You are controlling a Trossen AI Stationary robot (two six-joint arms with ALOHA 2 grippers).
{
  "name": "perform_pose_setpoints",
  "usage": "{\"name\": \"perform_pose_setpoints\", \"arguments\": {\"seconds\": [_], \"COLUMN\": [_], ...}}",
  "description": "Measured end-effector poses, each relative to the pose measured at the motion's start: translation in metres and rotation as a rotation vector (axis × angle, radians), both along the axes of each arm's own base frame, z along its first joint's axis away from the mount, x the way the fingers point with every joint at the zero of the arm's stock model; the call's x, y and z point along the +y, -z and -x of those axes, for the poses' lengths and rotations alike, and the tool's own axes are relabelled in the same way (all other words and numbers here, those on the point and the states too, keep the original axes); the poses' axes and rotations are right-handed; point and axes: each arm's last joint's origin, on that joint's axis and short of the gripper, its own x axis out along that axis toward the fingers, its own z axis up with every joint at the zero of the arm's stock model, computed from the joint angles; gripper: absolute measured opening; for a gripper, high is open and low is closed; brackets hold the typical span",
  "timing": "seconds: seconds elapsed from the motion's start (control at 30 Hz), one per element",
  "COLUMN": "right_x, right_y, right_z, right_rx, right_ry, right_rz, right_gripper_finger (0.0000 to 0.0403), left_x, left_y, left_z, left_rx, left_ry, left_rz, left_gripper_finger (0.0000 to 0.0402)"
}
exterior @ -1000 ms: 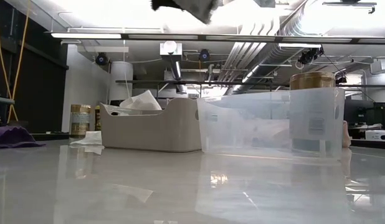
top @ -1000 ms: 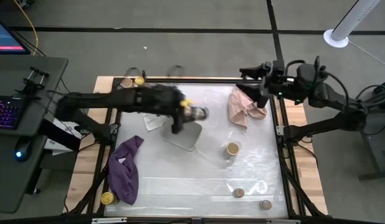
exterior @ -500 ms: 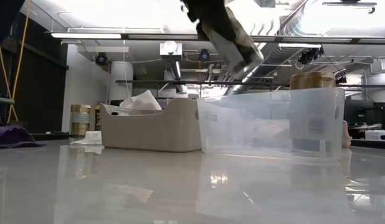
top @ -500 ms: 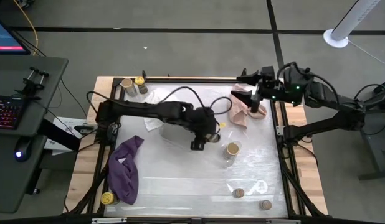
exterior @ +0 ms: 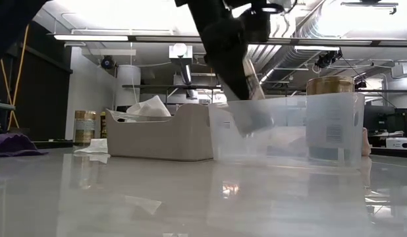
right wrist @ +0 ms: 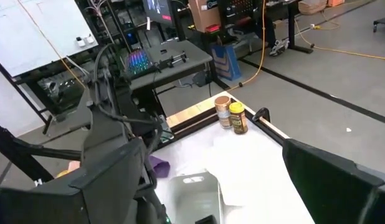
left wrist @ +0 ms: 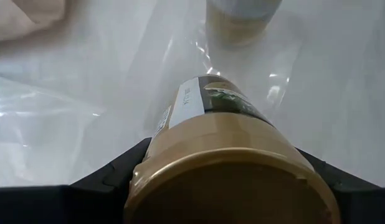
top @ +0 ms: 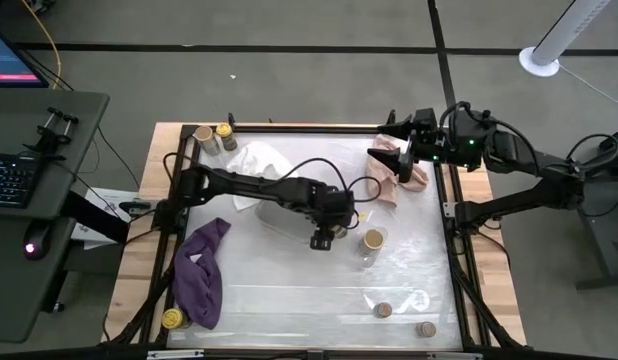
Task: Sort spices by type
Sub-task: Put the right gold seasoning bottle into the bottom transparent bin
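Bright ceiling lights (exterior: 111,37) glare off the glossy table (exterior: 190,197) — left arm (exterior: 223,46) motion-blurred.

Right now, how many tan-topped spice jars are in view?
3. Corner jar at the high view's top-left table corner; bin jar mid-table in the clear bin; held jar in the left pincer. None appears hidden.

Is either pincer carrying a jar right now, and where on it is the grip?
The left pincer holds a tan-topped spice jar, fingers clamped on opposite sides near its lid. The right pincer is open and holds nothing.
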Motion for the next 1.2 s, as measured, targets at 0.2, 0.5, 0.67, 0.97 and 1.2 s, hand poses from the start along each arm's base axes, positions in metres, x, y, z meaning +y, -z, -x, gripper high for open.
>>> {"name": "perform_pose_setpoints", "arguments": {"seconds": [0.2, 0.5, 0.67, 0.97, 1.2], "right_x": [0.0, 0.0, 0.0, 0.0, 0.0], "right_y": [0.0, 0.0, 0.0, 0.001, 0.001], "right_z": [0.0, 0.0, 0.0, 0.0, 0.0], "right_rx": [-0.004, -0.003, -0.003, 0.0, 0.004], "right_ry": [0.004, 0.004, 0.004, 0.004, 0.003], "right_rz": [-0.021, -0.021, -0.021, -0.021, -0.017], "right_gripper_finger": [0.0378, 0.0378, 0.0378, 0.0378, 0.0378], "left_x": [0.0, -0.002, -0.003, 0.002, 0.017], "left_y": [0.005, 0.004, 0.004, -0.013, -0.064], "left_z": [-0.001, -0.002, -0.002, -0.006, -0.008], "left_rx": [0.013, 0.0, -0.006, -0.049, -0.141], "left_ry": [0.026, 0.053, 0.06, 0.045, 0.023], "left_rz": [-0.012, 0.005, 0.02, 0.014, 0.055], "left_gripper_finger": [0.0248, 0.0323, 0.0325, 0.0325, 0.0325]}}
